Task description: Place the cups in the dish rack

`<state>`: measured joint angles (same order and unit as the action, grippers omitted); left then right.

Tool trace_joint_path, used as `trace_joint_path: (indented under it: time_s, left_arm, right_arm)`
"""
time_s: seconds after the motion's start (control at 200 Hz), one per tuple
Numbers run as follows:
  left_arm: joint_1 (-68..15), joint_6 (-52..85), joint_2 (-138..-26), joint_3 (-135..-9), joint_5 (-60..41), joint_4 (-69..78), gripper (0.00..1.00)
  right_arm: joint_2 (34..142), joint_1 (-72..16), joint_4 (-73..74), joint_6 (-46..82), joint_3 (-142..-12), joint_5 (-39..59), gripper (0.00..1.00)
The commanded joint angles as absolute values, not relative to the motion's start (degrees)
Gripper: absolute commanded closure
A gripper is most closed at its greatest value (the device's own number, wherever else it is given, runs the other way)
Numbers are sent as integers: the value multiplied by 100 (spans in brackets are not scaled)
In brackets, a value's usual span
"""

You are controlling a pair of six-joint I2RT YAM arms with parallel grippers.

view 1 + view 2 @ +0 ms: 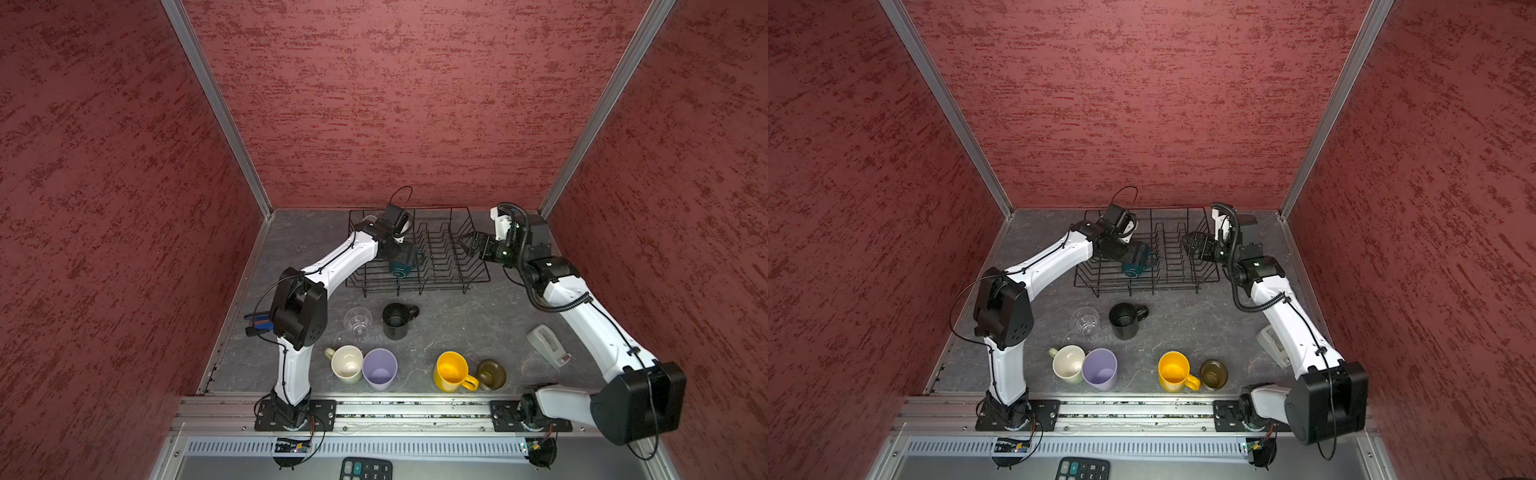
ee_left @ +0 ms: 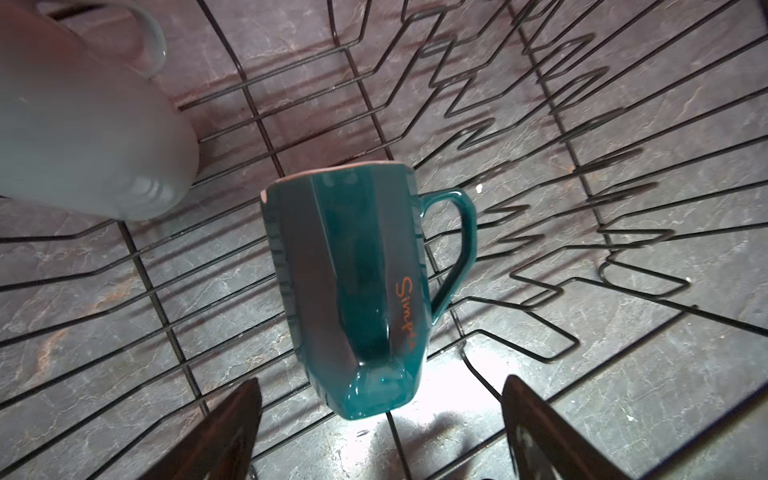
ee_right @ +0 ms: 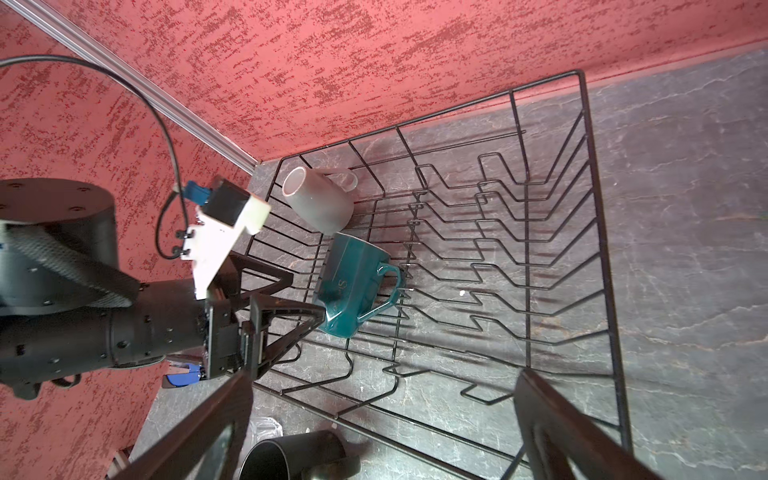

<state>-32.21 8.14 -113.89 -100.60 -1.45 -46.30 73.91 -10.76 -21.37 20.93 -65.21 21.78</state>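
Inside the dish rack (image 1: 451, 253), my left gripper (image 3: 307, 293) stands open astride the teal mug (image 2: 353, 270), evidently laid sideways for support.

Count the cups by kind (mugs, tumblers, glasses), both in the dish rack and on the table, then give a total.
Mugs: 5 (teal mug, grey mug, black mug, pale-green mug, yellow mug)
Lilac tumbler: 1
Clear glass: 1
Brown glass: 1
Total: 8
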Motion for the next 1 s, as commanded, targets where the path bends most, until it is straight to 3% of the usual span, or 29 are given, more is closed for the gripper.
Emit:
trace_joint_path:
  time_s: [0.0,0.641,0.997]
  left_arm:
    - [-3150,852,-11604,-10249,-211,-4808,9]
    - [-3041,1193,-12478,-10685,-351,-4713,12]
    - [-2995,1260,-12698,-10749,-521,-4687,27]
  right_arm:
    - [7269,-1054,-2136,2030,-6523,2074,1]
    - [7299,-1055,-2033,2048,-6451,2127,1]
    - [7348,-1042,-1970,2054,-6407,2149,1]
